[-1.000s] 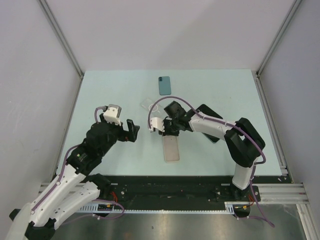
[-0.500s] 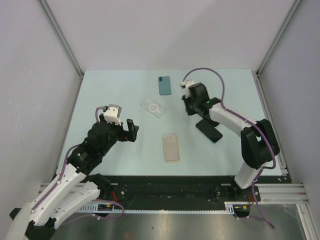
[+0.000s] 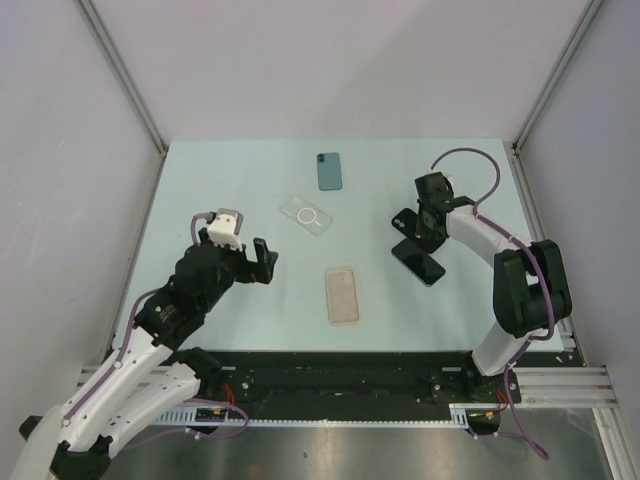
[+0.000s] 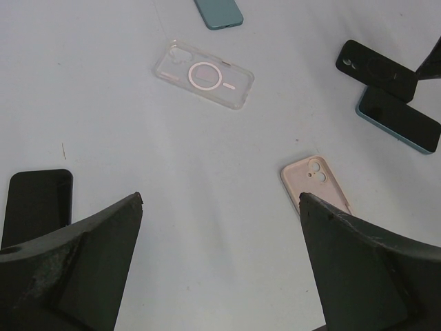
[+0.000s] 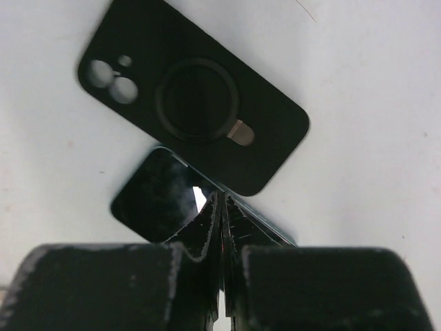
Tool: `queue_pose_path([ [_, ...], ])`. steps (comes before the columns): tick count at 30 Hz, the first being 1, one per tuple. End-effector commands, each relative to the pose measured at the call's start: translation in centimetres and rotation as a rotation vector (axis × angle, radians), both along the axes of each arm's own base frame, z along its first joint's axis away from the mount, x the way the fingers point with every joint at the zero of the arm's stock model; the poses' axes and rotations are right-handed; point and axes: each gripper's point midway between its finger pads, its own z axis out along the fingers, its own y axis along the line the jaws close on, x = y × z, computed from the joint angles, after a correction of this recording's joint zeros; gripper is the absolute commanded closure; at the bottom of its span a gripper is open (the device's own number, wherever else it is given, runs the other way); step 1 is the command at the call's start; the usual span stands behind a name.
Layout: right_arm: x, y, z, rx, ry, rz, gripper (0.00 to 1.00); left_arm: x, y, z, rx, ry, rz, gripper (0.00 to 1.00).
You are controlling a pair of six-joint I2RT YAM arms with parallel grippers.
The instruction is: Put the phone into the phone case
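The right fingers (image 5: 204, 231) are pressed together with nothing between them. Their tips are poised over the dark screen of the phone (image 5: 153, 196), which lies face up on the counter (image 3: 220, 180) toward its right side. The tips do not touch the glass. A black case (image 5: 196, 103), with a ring and camera cut-outs showing, is laid flat just beyond the phone, one long edge lying along the phone's long side.

The left fingers (image 4: 76, 269) are spread wide apart and hold nothing, raised over the counter's left half. Between them, in the left wrist view, a pink case (image 4: 315, 183) is seen near the counter's middle, and a clear case (image 4: 204, 74) with a white ring is set farther back. A teal phone (image 3: 329, 171) is laid toward the far side, and a dark phone (image 4: 34, 203) is seen just beside one left finger.
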Motion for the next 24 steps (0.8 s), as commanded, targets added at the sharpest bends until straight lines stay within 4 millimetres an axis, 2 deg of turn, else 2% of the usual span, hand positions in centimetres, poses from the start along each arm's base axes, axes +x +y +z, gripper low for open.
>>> queue_pose_path([
  [1,-1.6,-3.3,-1.5,-0.054,0.067,-0.088,1.0,0.0,-0.2,2.3,-0.05,-0.047,-0.001,0.0],
  [6,-3.3,-4.3,-3.6,-0.066,0.132,-0.1,1.0,0.0,-0.4,2.2,-0.053,-0.045,-0.008,0.0],
  [10,-3.7,-4.6,-4.8,-0.068,0.157,-0.097,1.0,0.0,-0.4,2.2,-0.053,-0.043,-0.011,0.0],
  [19,-3.0,-5.3,-6.6,-0.055,0.177,-0.096,1.0,-0.1,-0.4,2.2,-0.054,-0.044,-0.011,0.0],
  [24,-2.2,-4.2,-6.5,-0.02,0.149,-0.043,1.0,-0.1,-0.4,2.2,-0.057,-0.048,-0.011,0.0],
])
